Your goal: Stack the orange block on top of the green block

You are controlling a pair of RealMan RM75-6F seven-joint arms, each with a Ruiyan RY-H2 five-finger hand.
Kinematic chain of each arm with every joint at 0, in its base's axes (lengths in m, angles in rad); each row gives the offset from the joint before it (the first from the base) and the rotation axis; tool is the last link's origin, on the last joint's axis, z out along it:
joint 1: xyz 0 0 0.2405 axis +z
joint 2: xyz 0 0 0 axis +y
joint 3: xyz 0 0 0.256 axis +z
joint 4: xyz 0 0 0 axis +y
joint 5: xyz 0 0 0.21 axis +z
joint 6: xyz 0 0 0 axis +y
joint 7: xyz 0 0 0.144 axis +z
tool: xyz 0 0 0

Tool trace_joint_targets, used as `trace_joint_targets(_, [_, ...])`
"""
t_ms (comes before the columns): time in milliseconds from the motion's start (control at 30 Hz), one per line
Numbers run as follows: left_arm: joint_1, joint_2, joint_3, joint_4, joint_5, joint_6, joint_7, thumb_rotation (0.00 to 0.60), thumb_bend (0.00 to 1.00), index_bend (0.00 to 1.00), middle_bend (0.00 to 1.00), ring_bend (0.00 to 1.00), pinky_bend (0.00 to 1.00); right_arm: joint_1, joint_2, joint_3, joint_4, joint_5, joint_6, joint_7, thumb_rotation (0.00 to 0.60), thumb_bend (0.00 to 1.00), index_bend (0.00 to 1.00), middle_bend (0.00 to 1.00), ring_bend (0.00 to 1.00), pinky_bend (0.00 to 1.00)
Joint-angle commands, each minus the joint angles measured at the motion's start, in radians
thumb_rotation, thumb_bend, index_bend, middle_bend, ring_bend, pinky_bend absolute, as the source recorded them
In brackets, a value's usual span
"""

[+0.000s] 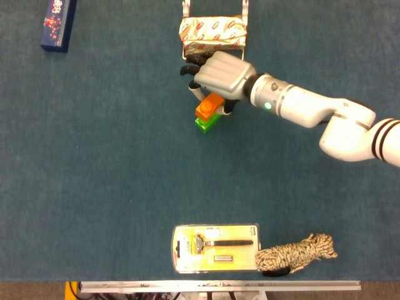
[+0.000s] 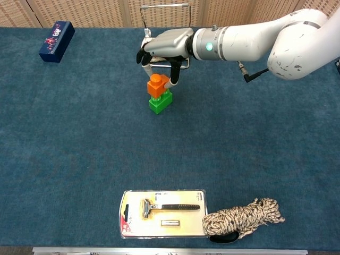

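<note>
Head view: right hand sits over the blocks, back of hand up, fingers curled down around the orange block. Orange block is on/over the green block, only a bit of green shows at the lower edge. Can't tell from here if the two are fully seated. Right arm comes in from the right edge. Just above the hand: wrapped red/white packet in a wire holder. Blue box top left, well apart. Bottom of table: razor in yellow blister pack, coil of rope touching its right side. Left hand not seen.

Chest view: right hand pinches the orange block between thumb and a finger, tips on both sides of it, other fingers bent in above. Orange block rests on top of green block, a little offset to the left, looks touching. Green block stands on the blue cloth. Packet mostly hidden behind the hand, wire handle sticks up. Blue box far left. Razor pack and rope near front edge, side by side. Left hand not seen here either.
</note>
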Motion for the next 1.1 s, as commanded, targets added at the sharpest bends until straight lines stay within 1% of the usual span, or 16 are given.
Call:
trace_joint_targets(33, [0.002,0.0,0.0,0.001,0.0,0.001,-0.003,0.6,0.21,0.38,0.28,0.08,0.21,0.011,-0.009,-0.016,0.013,-0.015,0.01,0.028,0.6,0.25,0.57,0.16,0.03,0.15])
trace_joint_targets(267, [0.008,-0.001,0.002,0.001,-0.001,0.005,-0.005,0.6,0.21,0.38,0.28,0.08,0.21,0.025,-0.016,-0.045,0.025,-0.032,0.022,0.07,0.6,0.25,0.57,0.16,0.03,0.15])
trace_joint_targets(500, [0.013,-0.003,0.002,0.004,-0.004,0.007,-0.01,0.6,0.21,0.39,0.28,0.08,0.21,0.035,-0.023,-0.062,0.04,-0.033,0.023,0.085,0.6,0.25,0.57,0.16,0.03,0.15])
trace_joint_targets(900, [0.016,-0.007,0.002,0.014,-0.006,0.005,-0.019,0.6,0.21,0.4,0.28,0.08,0.21,0.049,-0.041,-0.077,0.068,-0.02,0.008,0.097,0.6,0.25,0.57,0.16,0.03,0.15])
trace_joint_targets(1100, [0.019,-0.01,0.002,0.017,-0.008,0.005,-0.021,0.6,0.21,0.41,0.28,0.08,0.21,0.068,-0.042,-0.084,0.07,-0.014,-0.028,0.114,0.6,0.25,0.57,0.16,0.03,0.15])
